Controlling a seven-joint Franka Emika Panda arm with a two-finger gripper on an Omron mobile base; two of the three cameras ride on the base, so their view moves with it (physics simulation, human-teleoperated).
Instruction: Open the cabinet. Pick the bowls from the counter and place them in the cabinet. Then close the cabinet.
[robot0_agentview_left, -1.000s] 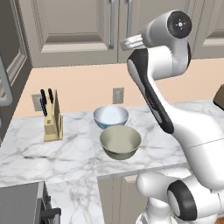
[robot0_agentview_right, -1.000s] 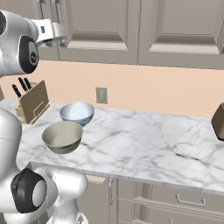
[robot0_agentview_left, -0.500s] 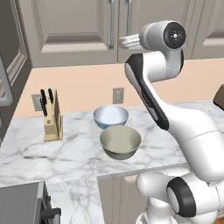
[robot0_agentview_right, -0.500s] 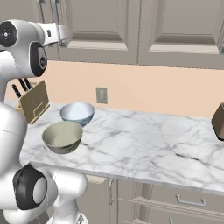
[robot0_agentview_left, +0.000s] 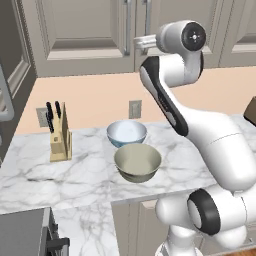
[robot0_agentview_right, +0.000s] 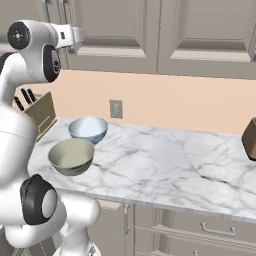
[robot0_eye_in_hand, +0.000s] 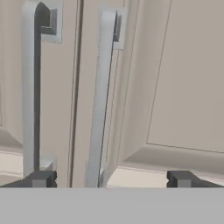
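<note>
Flanking bowls (robot0_agentview_left: 134, 150): knife block (robot0_agentview_left: 60, 136) left, dark appliance, maybe toaster (robot0_agentview_right: 249, 138), right.

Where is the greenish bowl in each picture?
Left base view: the olive bowl sits at centre, just in front of the pale blue bowl.
Right base view: the olive bowl is at lower left, near the counter edge.
Hand view: cabinet doors and handles, no bowl.
Shared landmark: the knife block.

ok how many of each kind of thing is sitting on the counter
bowls: 2, pale blue-white bowl and olive-beige bowl
knife block: 1
brown appliance at the far end: 1, cut off by the frame
total: 4
</note>
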